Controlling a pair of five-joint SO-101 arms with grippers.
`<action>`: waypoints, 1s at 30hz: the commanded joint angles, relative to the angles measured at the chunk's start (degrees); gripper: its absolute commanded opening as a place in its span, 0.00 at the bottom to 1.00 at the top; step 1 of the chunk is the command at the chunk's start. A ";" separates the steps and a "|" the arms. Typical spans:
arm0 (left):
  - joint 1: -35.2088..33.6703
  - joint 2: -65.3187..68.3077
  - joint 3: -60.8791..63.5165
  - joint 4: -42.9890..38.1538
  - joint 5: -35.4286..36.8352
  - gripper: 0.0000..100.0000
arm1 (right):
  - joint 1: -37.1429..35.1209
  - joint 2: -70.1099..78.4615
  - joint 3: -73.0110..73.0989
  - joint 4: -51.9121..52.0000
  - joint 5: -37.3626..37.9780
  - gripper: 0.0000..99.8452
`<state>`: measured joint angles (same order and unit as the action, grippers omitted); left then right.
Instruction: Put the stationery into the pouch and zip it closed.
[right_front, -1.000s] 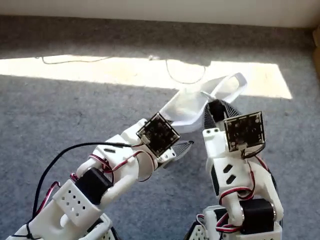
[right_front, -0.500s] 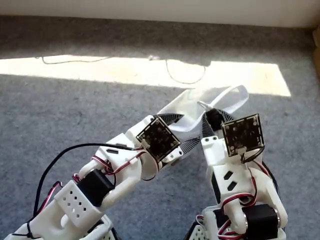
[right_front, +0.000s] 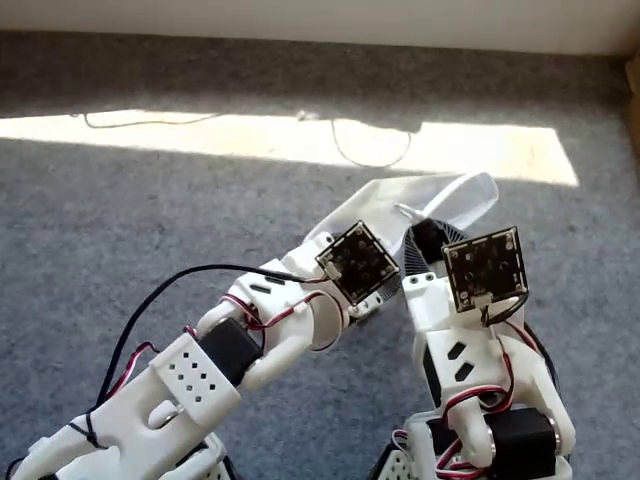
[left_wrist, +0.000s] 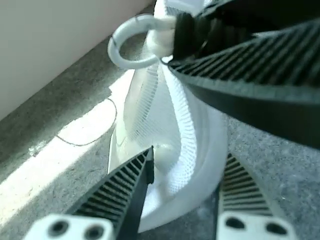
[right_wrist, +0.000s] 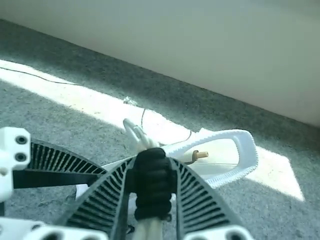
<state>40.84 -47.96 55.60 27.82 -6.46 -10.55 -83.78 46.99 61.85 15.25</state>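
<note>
The white mesh pouch (right_front: 385, 205) is held up off the grey carpet (right_front: 150, 220), between the two arms, with one end raised toward a band of sunlight (right_front: 200, 140) on the floor. The right gripper (right_wrist: 151, 164) is clamped tight on a black knotted cord (right_wrist: 150, 190) at the near end of the pouch. This cord is probably the zip pull, though the view is too close to be sure. A white ring (left_wrist: 132, 64) sticks out just beyond the cord.

The left gripper (left_wrist: 182, 180) has its jaws spread, one on each side of the pouch's lower end. One ribbed fingertip (left_wrist: 142, 167) touches the mesh and the other stands just beside it. In the right wrist view the pouch mouth gapes open past the cord, and a small tan-tipped stick (right_wrist: 196, 155) lies inside it.
</note>
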 joint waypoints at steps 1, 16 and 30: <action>-0.40 0.22 -3.47 -1.05 0.35 0.11 | -0.66 -0.04 -3.03 -0.31 0.18 0.00; -3.91 -9.19 -2.68 5.36 0.70 0.00 | 7.08 -0.04 -0.31 -8.75 0.18 0.00; -8.84 -14.90 -2.68 14.86 -1.67 0.00 | 16.57 0.40 8.84 -22.90 0.09 0.00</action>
<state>34.68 -61.14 55.43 39.96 -7.69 2.02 -83.25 56.04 43.03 15.60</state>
